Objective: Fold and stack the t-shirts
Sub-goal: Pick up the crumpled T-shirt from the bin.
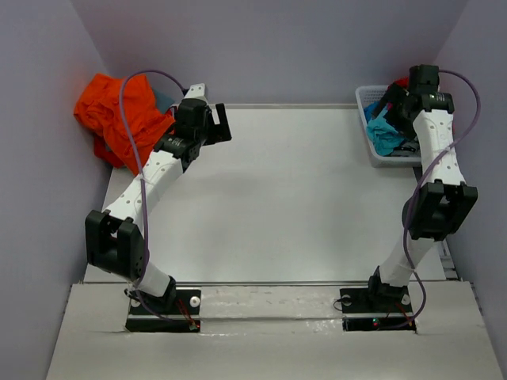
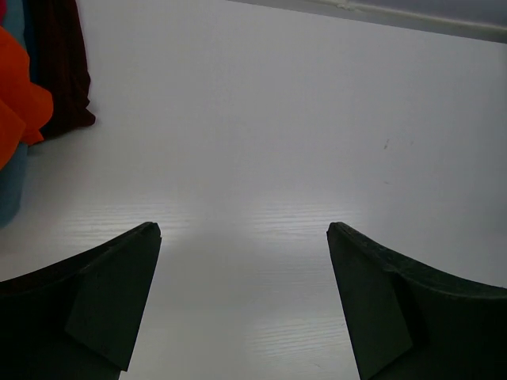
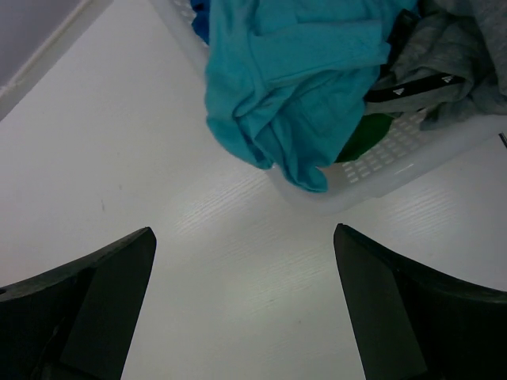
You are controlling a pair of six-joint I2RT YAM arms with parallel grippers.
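Observation:
A turquoise t-shirt [image 3: 301,79] spills over the rim of the white slatted basket [image 3: 412,158], with a grey shirt [image 3: 455,55] and a green one [image 3: 364,134] beside it. My right gripper [image 3: 244,231] hovers open over bare table just in front of that basket, nothing between its fingers. In the top view the basket [image 1: 369,134] sits at the back right under the right gripper [image 1: 390,105]. An orange t-shirt [image 1: 119,115] lies heaped at the back left. My left gripper [image 1: 223,124] stands open to its right; the left wrist view shows orange [image 2: 20,103] and maroon [image 2: 63,71] cloth.
The white table [image 1: 301,206] stretches between the two arms. Purple walls close in the back and both sides. A bluish cloth [image 2: 12,182] lies under the orange one at the left edge. A black strap with white marks [image 3: 416,87] lies on the grey shirt.

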